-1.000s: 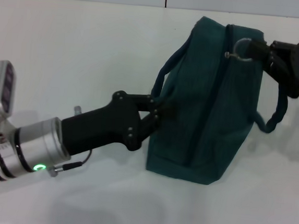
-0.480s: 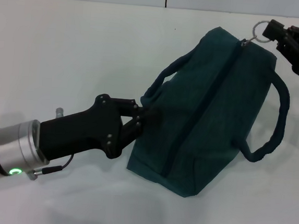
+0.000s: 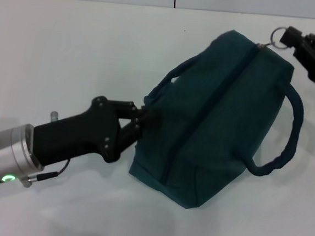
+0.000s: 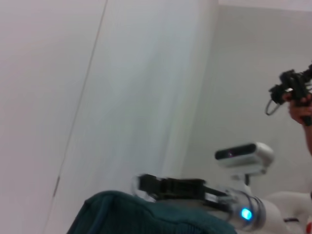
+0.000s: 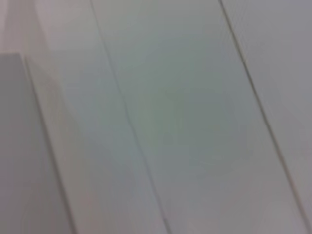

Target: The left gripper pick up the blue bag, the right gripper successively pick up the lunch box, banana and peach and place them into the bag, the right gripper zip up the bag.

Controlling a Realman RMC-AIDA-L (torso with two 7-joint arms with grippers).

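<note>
While left claw point(image 3: 139, 118) pinches the blue bag point(image 3: 218, 118), right claw point(image 3: 293, 37) grips its ring pull point(image 3: 277, 36).

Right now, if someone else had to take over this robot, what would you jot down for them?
Left gripper: shut on the blue bag, pinching the fabric on its left side by the handle.
Right gripper: shut on the zipper's ring pull at the bag's far end.
Bag rests on the white table, zipper looks closed along the top.
Lunch box, banana and peach are not visible; presumably inside.
Left: confirm the zip is fully shut, then let go.
</note>
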